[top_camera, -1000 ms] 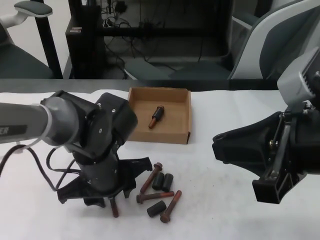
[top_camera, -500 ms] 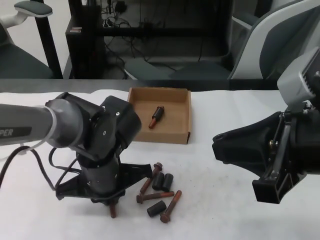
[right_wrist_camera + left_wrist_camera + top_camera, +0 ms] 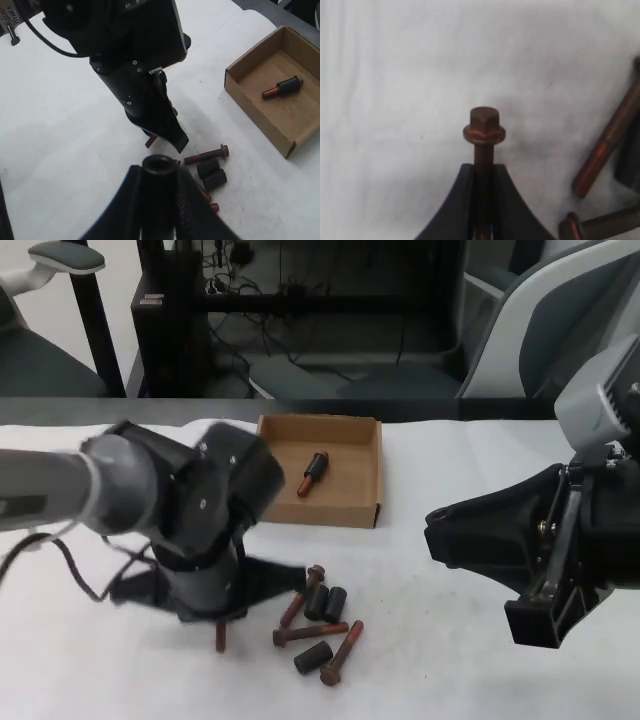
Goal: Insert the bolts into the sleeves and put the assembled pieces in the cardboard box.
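Jaws clamp a coppery hex-headed bolt (image 3: pixel 484 131) left, a black tubular sleeve (image 3: pixel 159 172) right

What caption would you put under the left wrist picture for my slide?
The left end effector grips a rusty-brown hex-head metal bolt over the white cloth.

The left arm (image 3: pixel 190 510) bulks over the left-centre cloth, its casing just beside the near-left corner of the cardboard box (image 3: pixel 322 512), so access to the box from the left is obstructed. The left gripper (image 3: pixel 483 175), clamped on a bolt (image 3: pixel 484 131), hangs just left of the loose bolts and sleeves (image 3: pixel 320 625) clustered near centre. The right arm (image 3: pixel 540 540), with the right gripper (image 3: pixel 159 182) clamped on a sleeve (image 3: pixel 159 167), occupies the right side. Bare white cloth (image 3: pixel 420 640) between cluster and right arm gives passage to the box's near wall. Inside the box, one assembled piece (image 3: pixel 314 472) lies left of centre, and the right half shows bare floor.
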`<state>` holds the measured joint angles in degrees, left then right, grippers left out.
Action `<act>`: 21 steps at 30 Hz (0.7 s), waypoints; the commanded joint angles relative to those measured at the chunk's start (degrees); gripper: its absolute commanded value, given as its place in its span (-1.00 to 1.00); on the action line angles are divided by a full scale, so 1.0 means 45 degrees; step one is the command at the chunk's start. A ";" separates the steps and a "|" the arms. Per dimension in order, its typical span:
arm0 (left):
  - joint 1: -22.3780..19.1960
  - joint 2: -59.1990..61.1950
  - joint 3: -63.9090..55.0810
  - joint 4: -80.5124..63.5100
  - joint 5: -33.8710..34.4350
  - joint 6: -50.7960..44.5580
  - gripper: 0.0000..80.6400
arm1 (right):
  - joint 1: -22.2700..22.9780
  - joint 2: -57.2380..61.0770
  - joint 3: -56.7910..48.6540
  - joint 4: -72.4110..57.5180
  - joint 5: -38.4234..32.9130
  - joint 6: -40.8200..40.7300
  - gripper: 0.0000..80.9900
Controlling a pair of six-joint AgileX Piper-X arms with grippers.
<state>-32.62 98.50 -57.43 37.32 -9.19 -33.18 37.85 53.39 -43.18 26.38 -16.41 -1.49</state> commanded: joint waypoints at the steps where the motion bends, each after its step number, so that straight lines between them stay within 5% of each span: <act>1: -0.0005 -0.1060 -0.0011 -0.0483 -0.0443 0.0426 -0.96 | -0.0048 -0.0122 -0.0176 -0.0032 -0.0047 0.0033 -0.99; 11: -0.0005 -0.4257 0.2190 -0.4156 0.0563 0.0426 -0.96 | -0.0048 -0.0172 -0.0176 -0.0032 -0.0188 0.1261 -0.99; 21: 0.0184 -0.7588 0.5184 -0.8733 0.3993 0.1192 -0.96 | 0.0193 -0.0205 0.0232 -0.0332 -0.0045 0.1810 -0.99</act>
<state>-32.39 66.66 -35.31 3.42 4.60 -28.90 38.28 52.98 -42.83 26.08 -16.64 6.16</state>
